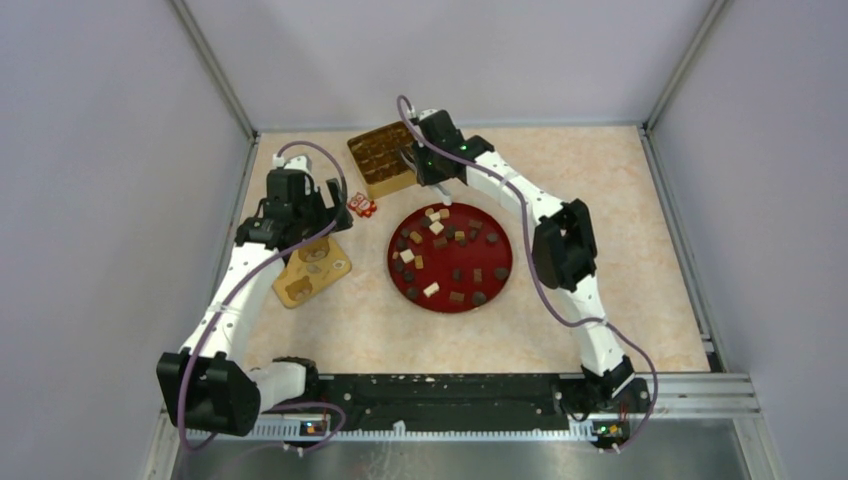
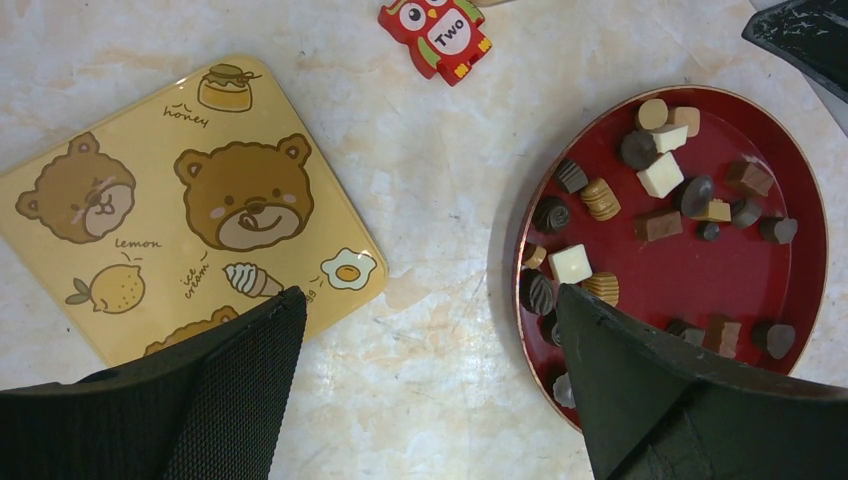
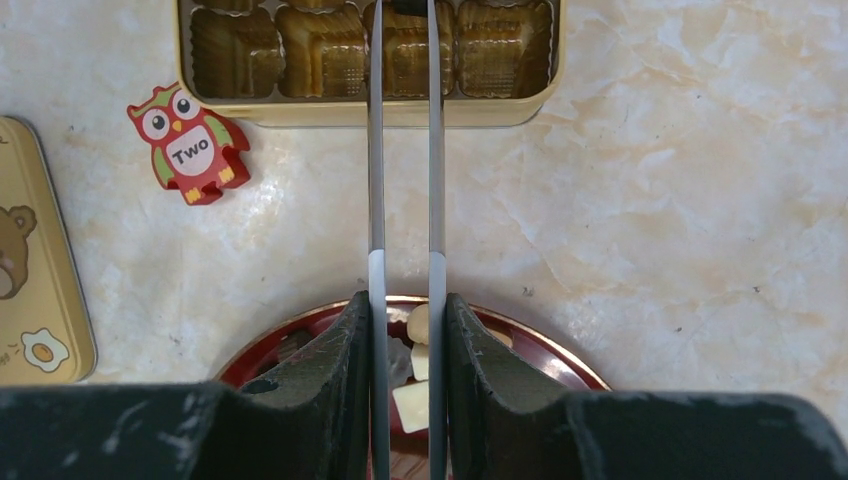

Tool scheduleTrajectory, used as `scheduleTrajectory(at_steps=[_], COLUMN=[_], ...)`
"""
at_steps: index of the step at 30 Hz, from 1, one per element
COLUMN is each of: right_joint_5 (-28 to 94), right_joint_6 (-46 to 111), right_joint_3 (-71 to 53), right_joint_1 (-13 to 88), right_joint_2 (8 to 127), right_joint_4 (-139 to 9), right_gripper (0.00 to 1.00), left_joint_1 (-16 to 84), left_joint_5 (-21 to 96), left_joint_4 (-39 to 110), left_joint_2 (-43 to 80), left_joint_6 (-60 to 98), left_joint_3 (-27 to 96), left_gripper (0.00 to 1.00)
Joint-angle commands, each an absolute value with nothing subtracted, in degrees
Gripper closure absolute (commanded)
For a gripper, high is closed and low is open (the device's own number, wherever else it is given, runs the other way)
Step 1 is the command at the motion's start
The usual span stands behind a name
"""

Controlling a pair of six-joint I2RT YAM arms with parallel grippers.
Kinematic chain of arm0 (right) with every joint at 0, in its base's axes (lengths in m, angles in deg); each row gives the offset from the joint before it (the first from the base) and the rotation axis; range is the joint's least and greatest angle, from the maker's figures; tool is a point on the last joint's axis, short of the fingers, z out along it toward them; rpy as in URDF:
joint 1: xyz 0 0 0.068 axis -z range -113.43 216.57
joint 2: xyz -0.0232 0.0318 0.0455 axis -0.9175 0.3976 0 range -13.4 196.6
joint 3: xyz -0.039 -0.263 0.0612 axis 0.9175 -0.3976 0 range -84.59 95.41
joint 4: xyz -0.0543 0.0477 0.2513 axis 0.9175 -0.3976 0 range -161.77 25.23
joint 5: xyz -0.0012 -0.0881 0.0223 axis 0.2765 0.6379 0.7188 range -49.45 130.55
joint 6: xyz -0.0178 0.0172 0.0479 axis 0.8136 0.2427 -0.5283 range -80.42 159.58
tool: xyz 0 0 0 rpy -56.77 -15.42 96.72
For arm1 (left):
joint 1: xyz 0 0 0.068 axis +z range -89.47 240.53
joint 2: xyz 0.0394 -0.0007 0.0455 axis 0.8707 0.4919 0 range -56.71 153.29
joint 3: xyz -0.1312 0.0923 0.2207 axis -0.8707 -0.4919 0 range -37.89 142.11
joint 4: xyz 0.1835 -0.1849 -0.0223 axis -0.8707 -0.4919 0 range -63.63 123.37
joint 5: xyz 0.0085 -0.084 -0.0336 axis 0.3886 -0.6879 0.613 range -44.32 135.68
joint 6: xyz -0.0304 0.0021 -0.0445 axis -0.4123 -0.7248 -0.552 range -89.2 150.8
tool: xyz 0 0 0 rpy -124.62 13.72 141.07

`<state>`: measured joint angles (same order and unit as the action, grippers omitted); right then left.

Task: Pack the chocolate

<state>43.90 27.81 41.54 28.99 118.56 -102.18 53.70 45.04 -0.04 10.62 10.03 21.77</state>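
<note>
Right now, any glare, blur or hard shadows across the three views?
Top view: even light, chocolates tiny but distinct. Left wrist: sharp, soft shadow left of plate, no glare on lid. Right wrist: table and tweezers sharp, right gripper dark along the bottom.

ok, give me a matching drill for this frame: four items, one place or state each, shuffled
Items
1. round red plate
2. square tan bear-printed lid
3. red owl-shaped tile marked "Two"
4. left hand

Place or state
A. wide open, holding nothing
B. beside the gold compartment tin
C. carries loose chocolate pieces
D. lies flat, left of the plate

Pairs: 1-C, 2-D, 3-B, 4-A
</note>
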Motion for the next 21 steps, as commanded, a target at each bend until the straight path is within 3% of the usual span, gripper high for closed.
scheduleTrajectory(at_steps=[1, 5, 21], right_joint_5=[44.5, 44.29, 43.31], right_joint_6=[27.04, 26.57, 25.56], right_joint_3=[45.4, 45.49, 44.57], right_joint_1=[29.65, 29.66, 29.66], right_joint_2=[119.57, 120.57, 118.53], right_joint_4=[-99.37, -98.74, -97.41], right_gripper=[1.0, 0.99, 0.71], left_joint_1=[53.68, 53.68, 53.68], left_joint_5=[45.89, 46.02, 46.38], left_joint_4=[2.14, 1.91, 1.75], left_joint_2=[9.91, 9.64, 9.25], left_joint_6=[11.07, 11.2, 11.2], left_joint_3=[21.58, 21.44, 21.44], left_gripper=[0.01, 0.01, 0.01])
